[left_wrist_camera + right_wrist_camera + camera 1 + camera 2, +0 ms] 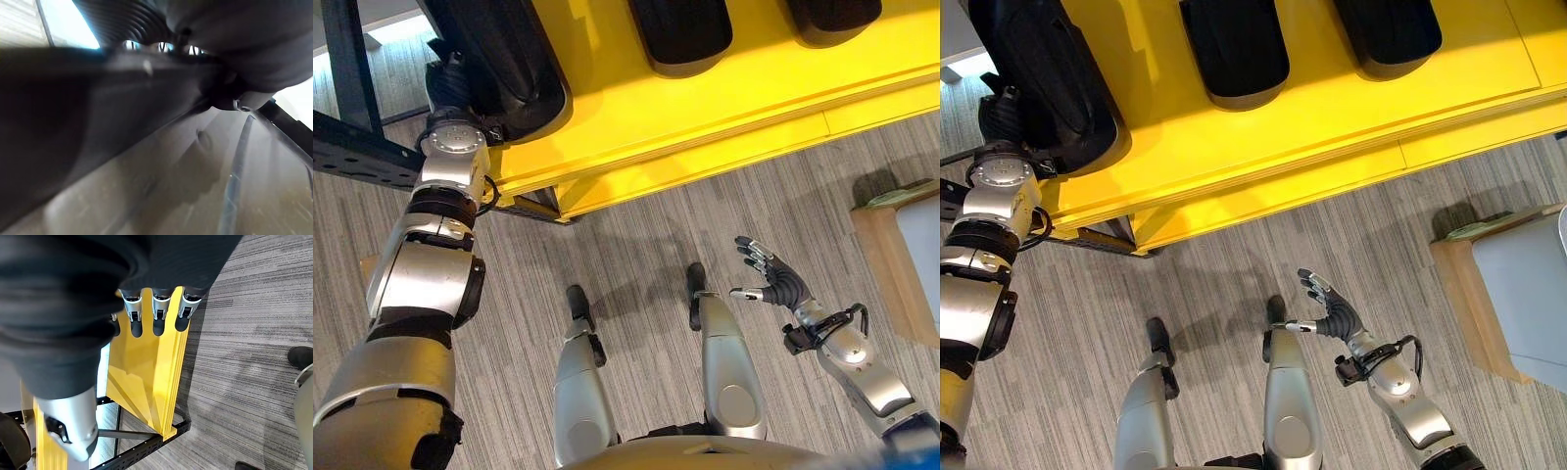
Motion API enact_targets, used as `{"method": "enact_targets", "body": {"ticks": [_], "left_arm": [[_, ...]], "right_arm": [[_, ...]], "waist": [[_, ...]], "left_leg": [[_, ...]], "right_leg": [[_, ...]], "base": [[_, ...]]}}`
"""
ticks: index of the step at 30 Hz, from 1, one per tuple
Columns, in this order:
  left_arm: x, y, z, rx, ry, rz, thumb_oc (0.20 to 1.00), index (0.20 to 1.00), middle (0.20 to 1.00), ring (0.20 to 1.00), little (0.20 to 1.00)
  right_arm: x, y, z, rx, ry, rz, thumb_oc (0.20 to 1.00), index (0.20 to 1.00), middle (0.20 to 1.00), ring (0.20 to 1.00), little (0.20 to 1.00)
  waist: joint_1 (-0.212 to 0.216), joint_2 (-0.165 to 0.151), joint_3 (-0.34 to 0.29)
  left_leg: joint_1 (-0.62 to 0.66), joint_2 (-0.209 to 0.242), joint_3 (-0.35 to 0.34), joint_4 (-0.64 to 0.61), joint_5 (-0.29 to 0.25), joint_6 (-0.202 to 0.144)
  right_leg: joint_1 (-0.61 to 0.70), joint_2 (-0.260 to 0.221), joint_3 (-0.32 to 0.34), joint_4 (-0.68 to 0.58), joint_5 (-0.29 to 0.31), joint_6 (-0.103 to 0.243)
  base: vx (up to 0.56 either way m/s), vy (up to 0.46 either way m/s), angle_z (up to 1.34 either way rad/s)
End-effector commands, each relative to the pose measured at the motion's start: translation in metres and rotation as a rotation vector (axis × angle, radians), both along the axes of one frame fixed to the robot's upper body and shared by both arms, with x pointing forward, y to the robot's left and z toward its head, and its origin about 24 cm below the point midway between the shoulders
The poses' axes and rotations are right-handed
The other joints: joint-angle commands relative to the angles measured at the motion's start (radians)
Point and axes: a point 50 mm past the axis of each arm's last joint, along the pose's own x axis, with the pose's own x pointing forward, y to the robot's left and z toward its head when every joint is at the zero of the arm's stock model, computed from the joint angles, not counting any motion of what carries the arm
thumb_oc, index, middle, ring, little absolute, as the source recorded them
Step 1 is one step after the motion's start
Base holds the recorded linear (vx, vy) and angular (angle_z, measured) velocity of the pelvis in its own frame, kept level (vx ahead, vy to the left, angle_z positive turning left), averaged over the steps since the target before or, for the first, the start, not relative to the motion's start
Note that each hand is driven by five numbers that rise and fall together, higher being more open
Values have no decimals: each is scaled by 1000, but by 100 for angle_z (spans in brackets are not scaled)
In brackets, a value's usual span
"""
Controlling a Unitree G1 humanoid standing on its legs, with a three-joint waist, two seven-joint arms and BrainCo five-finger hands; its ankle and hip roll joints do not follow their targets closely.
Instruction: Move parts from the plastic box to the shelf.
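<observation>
The left robot hand [1001, 116] reached a black part [1048, 78] on the yellow shelf [1332, 127], its grip hidden. The right robot hand [1332, 311] hung open, empty.

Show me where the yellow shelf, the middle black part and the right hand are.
yellow shelf [1263, 147]: right eye view, bare top surface.
middle black part [1234, 44]: right eye view, its centre.
right hand [1337, 315]: right eye view, palm.

Bright, even light falls on the yellow shelf [724, 108]; soft shadows lie on the floor [1234, 284]; the left wrist view is dim and blurred.
</observation>
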Motion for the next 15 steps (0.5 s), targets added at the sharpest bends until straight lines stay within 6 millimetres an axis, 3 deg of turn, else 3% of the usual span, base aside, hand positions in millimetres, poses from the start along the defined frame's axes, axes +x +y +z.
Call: {"method": "enact_targets", "body": {"ticks": [1, 8, 9, 10, 11, 12, 15], "left_arm": [[-26, 54, 8, 65, 16, 164, 200, 200, 200, 200, 200], [-23, 48, 11, 69, 5, 147, 200, 200, 200, 200, 200], [-24, 51, 10, 60, 16, 154, 200, 200, 200, 200, 200], [-23, 50, 12, 52, 6, 155, 200, 200, 200, 200, 200], [-22, 48, 14, 55, 1, 149, 536, 536, 536, 536, 536], [-22, 48, 14, 55, 1, 149, 1000, 1000, 1000, 1000, 1000], [-22, 47, 18, -8, -42, 135, 1000, 1000, 1000, 1000, 1000]], "right_arm": [[-3, -6, 9, 63, -42, -22, 1000, 1000, 1000, 1000, 1000], [-3, -7, 9, 66, -39, -23, 1000, 1000, 1000, 1000, 1000], [-4, -7, 8, 64, -33, -20, 1000, 1000, 1000, 1000, 1000], [-4, -8, 9, 60, -34, -20, 1000, 1000, 1000, 1000, 1000], [-4, -8, 9, 56, -33, -21, 1000, 1000, 1000, 1000, 1000], [-4, -8, 9, 56, -33, -21, 1000, 1000, 1000, 1000, 1000], [-4, -7, 6, 66, -22, -25, 1000, 1000, 1000, 1000, 1000]], "waist": [[12, -29, -30], [10, -28, -32], [9, -24, -36], [9, -28, -35], [9, -27, -36], [9, -27, -36], [10, -26, -38]], "left_leg": [[9, 70, -57, 85, -103, -60], [2, 70, -58, 91, -105, -60], [13, 76, -57, 95, -132, -66], [1, 71, -56, 92, -106, -62], [0, 72, -56, 93, -105, -62], [0, 72, -56, 93, -105, -63], [-6, 74, -60, 99, -106, -63]], "right_leg": [[31, -88, 39, -127, 127, 91], [24, -87, 44, -126, 128, 92], [32, -82, 44, -116, 101, 100], [23, -84, 45, -125, 127, 93], [23, -84, 46, -125, 127, 93], [23, -84, 46, -125, 127, 93], [22, -84, 44, -120, 122, 92]], "base": [[0, 0, 0], [13, 0, 0], [0, 0, 0], [0, 0, 0], [-82, -2, -1], [0, 0, 0], [0, 0, 0]]}}
